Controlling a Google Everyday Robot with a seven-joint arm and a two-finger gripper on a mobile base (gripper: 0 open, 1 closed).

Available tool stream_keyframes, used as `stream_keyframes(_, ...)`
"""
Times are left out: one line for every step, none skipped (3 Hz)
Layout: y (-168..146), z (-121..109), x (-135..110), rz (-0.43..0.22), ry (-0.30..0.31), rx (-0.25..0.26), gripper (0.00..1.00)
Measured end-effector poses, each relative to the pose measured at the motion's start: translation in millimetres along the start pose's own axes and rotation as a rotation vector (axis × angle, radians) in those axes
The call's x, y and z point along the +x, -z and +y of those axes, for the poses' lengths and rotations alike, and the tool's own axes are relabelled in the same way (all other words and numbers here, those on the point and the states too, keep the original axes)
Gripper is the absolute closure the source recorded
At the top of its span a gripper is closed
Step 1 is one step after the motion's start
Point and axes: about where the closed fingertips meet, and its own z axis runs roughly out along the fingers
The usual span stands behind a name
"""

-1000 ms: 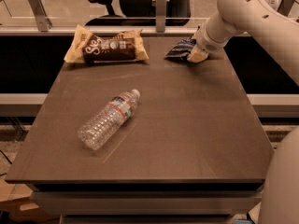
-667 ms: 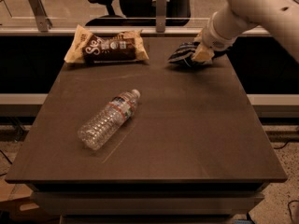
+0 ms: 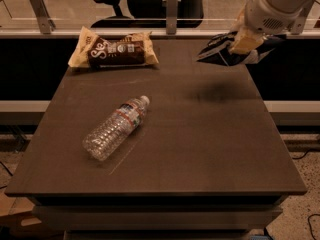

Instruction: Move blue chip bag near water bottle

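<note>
lift-off: your gripper (image 3: 244, 45), clamped on the blue chip bag (image 3: 214, 51), has raised it above the table's (image 3: 210, 149) far right corner; the water bottle (image 3: 116, 129) lies well apart.

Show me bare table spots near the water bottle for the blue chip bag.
Widest bare stretch: table right of the water bottle, out to the right edge. A narrower strip lies between bottle and brown snack bag. The far edge is crowded: that bag at left, the claw gripping the blue chip bag above the right corner.
</note>
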Motion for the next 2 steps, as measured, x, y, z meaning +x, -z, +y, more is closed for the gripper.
stream_keyframes(48.1,16.2,-5.9,0.017,0.042,0.015,1.00)
stream_keyframes(92.0,48.2,-23.6,-0.023,0.126,0.019,1.00)
